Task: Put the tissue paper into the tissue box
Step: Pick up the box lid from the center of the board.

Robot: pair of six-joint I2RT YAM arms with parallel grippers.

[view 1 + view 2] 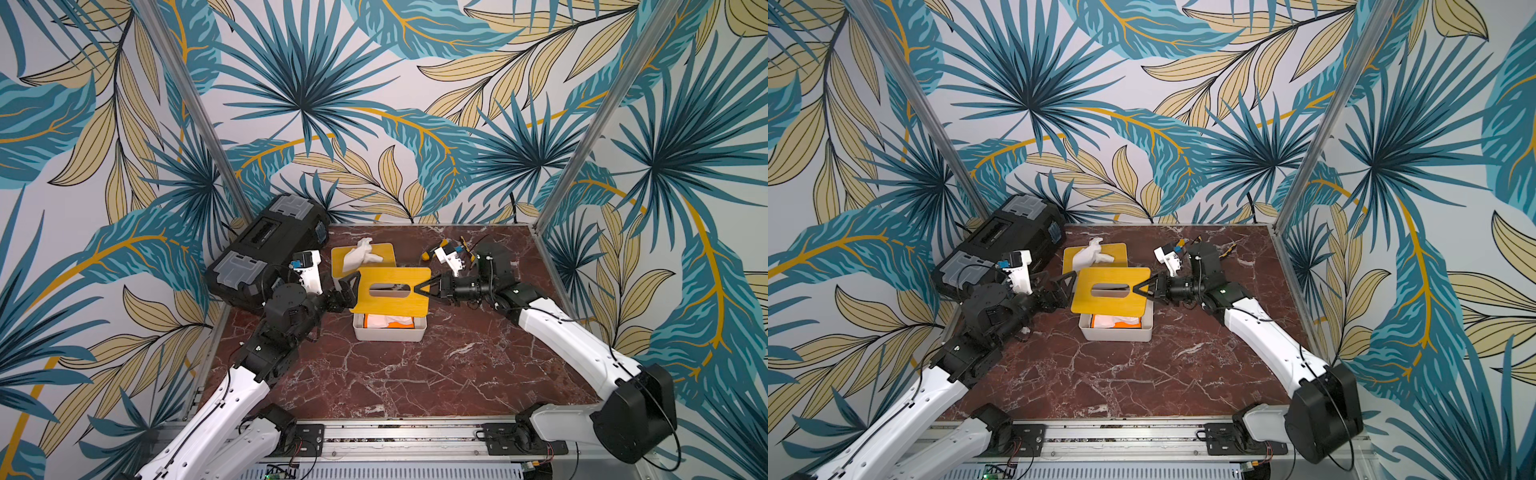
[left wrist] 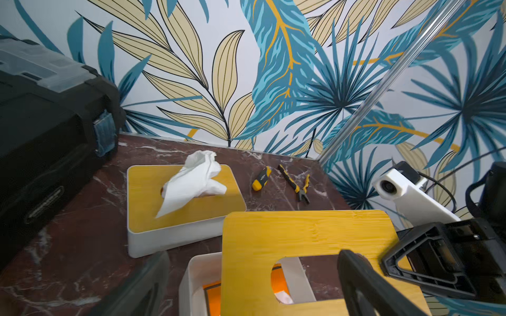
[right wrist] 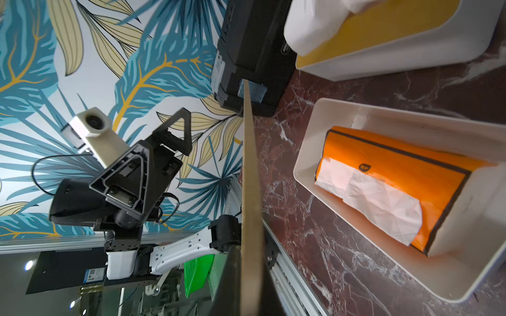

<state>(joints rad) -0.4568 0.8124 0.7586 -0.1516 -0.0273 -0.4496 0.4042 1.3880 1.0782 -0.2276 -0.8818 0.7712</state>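
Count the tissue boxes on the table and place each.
2. A closed tissue box sits farther back; an open tissue box lies in front of it, holding an orange pack, its lid held above by the right gripper.

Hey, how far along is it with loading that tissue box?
Done: the orange tissue pack sits inside the white tissue box. In hand: the right gripper pinches the yellow lid, holding it over the box; the left gripper is open beside it. Left: seat the lid and release.

leaf-print walls [image 1: 374, 83], aluminium corner posts [image 1: 225, 170], red-brown veined marble tabletop [image 1: 415, 374], even light.
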